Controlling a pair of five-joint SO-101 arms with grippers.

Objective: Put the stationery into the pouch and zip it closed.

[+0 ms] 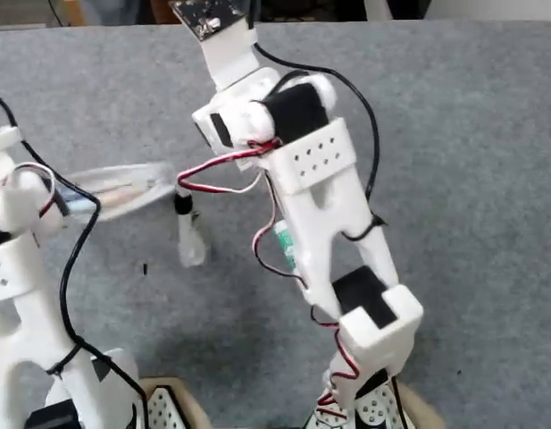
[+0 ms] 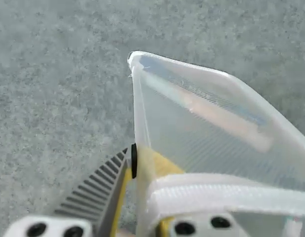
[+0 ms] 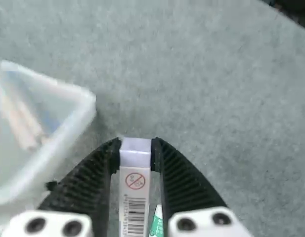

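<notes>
The translucent pouch (image 2: 201, 133) is clamped at its edge by the left hand (image 2: 134, 159). A white labelled stick (image 3: 135, 170) is gripped by the right hand (image 3: 136, 144), the pouch's corner just beside that hand, over the table (image 3: 221, 74).

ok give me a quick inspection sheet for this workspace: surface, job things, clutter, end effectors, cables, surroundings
surface: grey felt-like table top, no spills seen
job's things: pouch, clear, with long pieces inside, zip state cannot tell; white labelled stick; black-capped piece lying on the table
clutter: dark speck
end effectors: left end effector shut on the pouch; right end effector shut on the white labelled stick
cables: black cable and red-white wires loop off the arms
surroundings: nothing seen clearly past the table's far edge
</notes>
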